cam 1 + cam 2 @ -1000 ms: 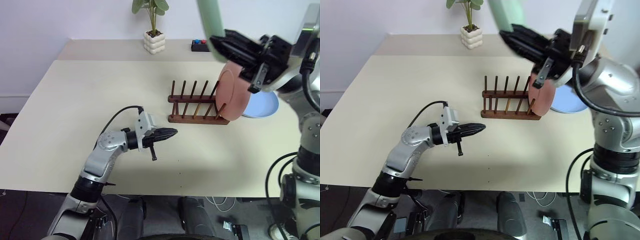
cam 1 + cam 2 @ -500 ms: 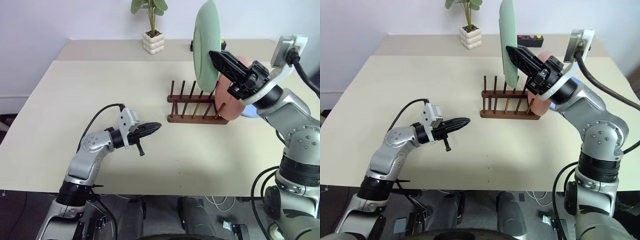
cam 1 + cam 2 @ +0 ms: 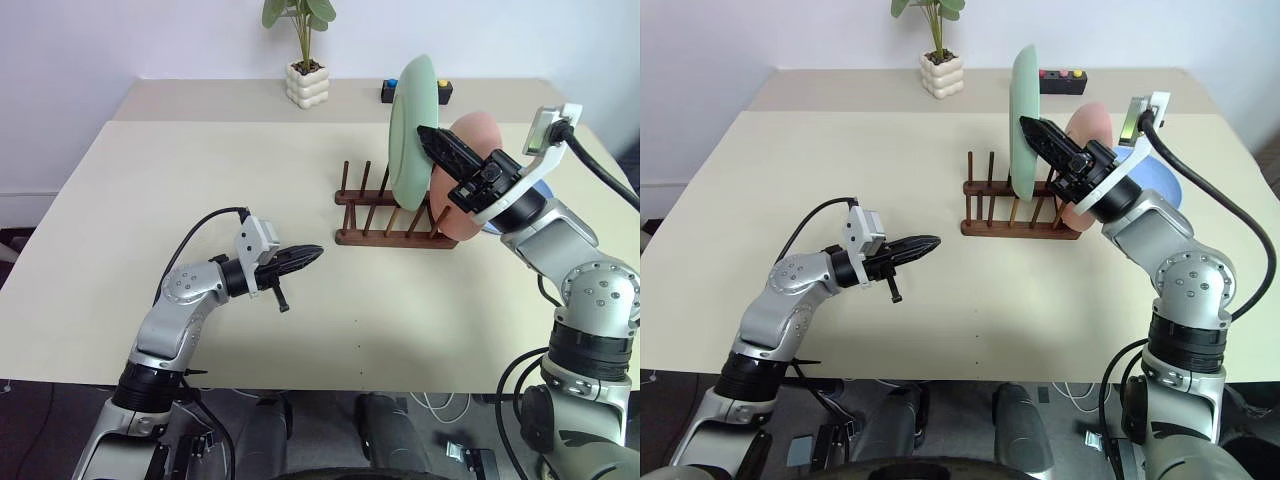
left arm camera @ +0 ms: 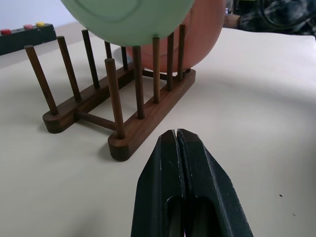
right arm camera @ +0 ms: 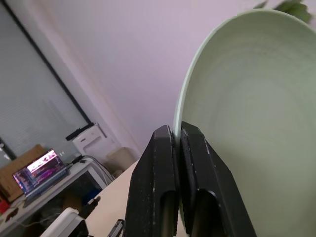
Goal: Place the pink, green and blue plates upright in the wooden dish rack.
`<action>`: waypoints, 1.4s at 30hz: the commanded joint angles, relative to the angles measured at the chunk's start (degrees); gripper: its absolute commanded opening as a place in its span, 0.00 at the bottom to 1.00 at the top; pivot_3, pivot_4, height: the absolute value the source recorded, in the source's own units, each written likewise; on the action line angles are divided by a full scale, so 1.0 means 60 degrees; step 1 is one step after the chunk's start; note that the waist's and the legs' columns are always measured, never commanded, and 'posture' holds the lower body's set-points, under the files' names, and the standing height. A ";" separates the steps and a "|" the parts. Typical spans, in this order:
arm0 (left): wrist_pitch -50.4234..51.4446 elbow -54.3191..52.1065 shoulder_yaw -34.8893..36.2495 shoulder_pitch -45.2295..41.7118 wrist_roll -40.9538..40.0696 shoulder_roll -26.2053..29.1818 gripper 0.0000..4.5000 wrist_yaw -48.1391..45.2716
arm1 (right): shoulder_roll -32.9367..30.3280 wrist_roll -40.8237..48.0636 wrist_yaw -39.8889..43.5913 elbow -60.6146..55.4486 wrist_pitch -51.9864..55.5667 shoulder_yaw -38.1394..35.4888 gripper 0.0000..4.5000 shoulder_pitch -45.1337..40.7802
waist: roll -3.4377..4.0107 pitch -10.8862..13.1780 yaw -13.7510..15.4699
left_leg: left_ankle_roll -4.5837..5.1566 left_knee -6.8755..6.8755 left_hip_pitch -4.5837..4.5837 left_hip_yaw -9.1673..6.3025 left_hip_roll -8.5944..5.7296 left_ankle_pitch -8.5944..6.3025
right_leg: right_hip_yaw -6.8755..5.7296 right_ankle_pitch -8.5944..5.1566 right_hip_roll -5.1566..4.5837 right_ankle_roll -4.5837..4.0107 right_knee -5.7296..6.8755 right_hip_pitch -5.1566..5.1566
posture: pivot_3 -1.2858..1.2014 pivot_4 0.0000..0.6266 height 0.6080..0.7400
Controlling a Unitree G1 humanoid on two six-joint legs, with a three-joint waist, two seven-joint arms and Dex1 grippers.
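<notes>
A: Starting at the left: the left pincer [image 3: 312, 252] is clenched on nothing, poised above bare tabletop [image 3: 150, 200], close to the wooden dish rack [image 3: 390, 215].

B: And in the rack?

A: The pink plate [image 3: 470, 165] stands upright at the rack's right end. The green plate [image 3: 410, 125] is grasped at its rim by the right pincer [image 3: 1035, 130], held edge-on just above the pegs beside the pink one. The blue plate [image 3: 1155, 185] lies flat on the tabletop behind the right arm, still to go.

B: What could go wrong?

A: I'd judge 3 risks. The green plate's lower edge could land on a peg top instead of between 2 pegs and tip. It could knock the pink plate, which sits close beside it. And a rim-only grip on a tall plate may let it swing.

B: Room to move?

A: Plenty left of the rack, where several slots stand empty. On the right it is tight: pink plate, arm and blue plate crowd together near the tabletop's edge.
</notes>
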 commanded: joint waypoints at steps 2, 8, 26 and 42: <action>-0.0108 -0.0264 0.0080 -0.0091 -0.0121 0.0023 0.00 0.0011 | 0.0065 0.0369 -0.0190 -0.0059 -0.0073 -0.0319 0.01 -0.0108 | 0.0000 0.0000 -0.0004 | 0.0000 -0.0001 0.0000 0.0000 0.0000 0.0000 | 0.0000 0.0000 0.0000 0.0000 0.0000 0.0000 | 0.52 0.24 0.92; -0.0122 -0.0271 0.0053 -0.0080 -0.0101 0.0021 0.00 0.0007 | 0.0066 0.0428 -0.0249 -0.0040 -0.0085 -0.0333 0.01 -0.0018 | 0.0000 0.0000 -0.0004 | 0.0000 -0.0002 0.0000 0.0000 0.0000 0.0000 | 0.0000 0.0000 0.0001 0.0001 0.0000 -0.0001 | 0.52 0.24 0.92; -0.0118 -0.0282 0.0014 -0.0092 -0.0092 0.0003 0.00 -0.0006 | -0.0252 -0.0340 -0.0122 -0.0196 -0.0263 -0.0128 0.99 -0.0043 | 0.0000 0.0000 -0.0004 | 0.0000 -0.0003 -0.0001 0.0000 0.0000 0.0000 | 0.0001 -0.0002 0.0001 -0.0003 -0.0004 -0.0003 | 0.52 0.24 0.92; -0.0144 -0.0214 -0.0052 -0.0123 -0.0045 -0.0053 0.00 0.0002 | -0.1492 -0.2111 0.1497 -0.0563 -0.0639 0.0042 0.99 -0.0463 | 0.0000 0.0001 0.0002 | 0.0000 -0.0005 -0.0003 0.0002 0.0001 0.0000 | 0.0001 -0.0003 0.0001 -0.0004 -0.0011 -0.0005 | 0.52 0.24 0.92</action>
